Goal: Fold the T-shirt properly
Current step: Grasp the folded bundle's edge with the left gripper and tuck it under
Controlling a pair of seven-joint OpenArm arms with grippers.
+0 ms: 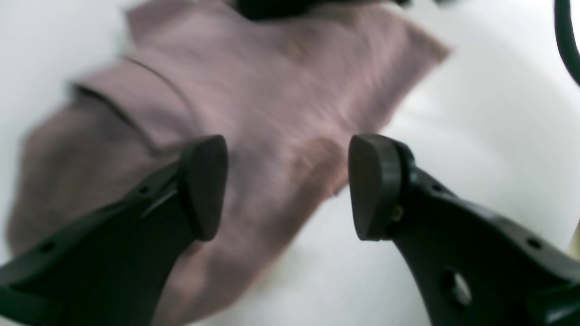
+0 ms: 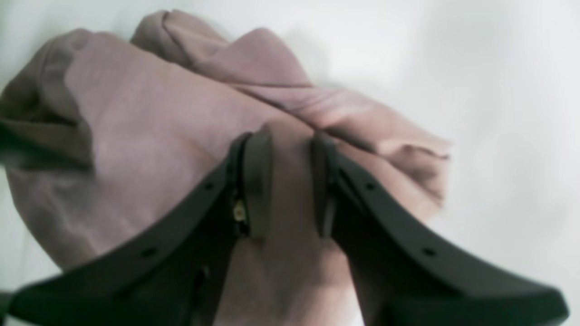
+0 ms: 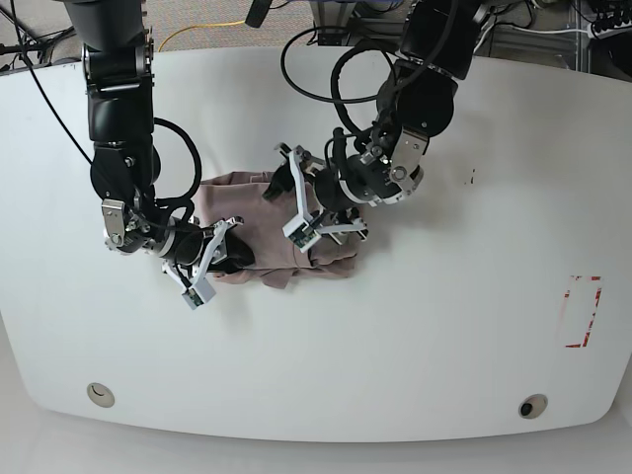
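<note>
T-shirt (image 3: 259, 232): mauve, plain, lying bunched in a crumpled heap on the white surface (image 3: 444, 316), between my two arms and roughly mid-surface in the base view.

Right jaws (image 2: 290, 183): narrow, with a ridge of the cloth pinched between the pads. In the right wrist view the fabric (image 2: 149, 136) rises up through the gap and spreads out beyond and to the left of the jaws; folds and a rolled edge sit on the far side. Bare surface lies to the right of the jaws. In the base view this gripper (image 3: 212, 259) sits at the heap's near edge.

Left jaws (image 1: 287, 185): wide apart, nothing between the pads. In the left wrist view one pad (image 1: 206, 185) hangs over the cloth (image 1: 253, 90), the other over bare surface just past the cloth's edge. I cannot tell whether either pad touches the fabric; that view is blurred. In the base view this gripper (image 3: 308, 210) is over the heap's far side.
</note>
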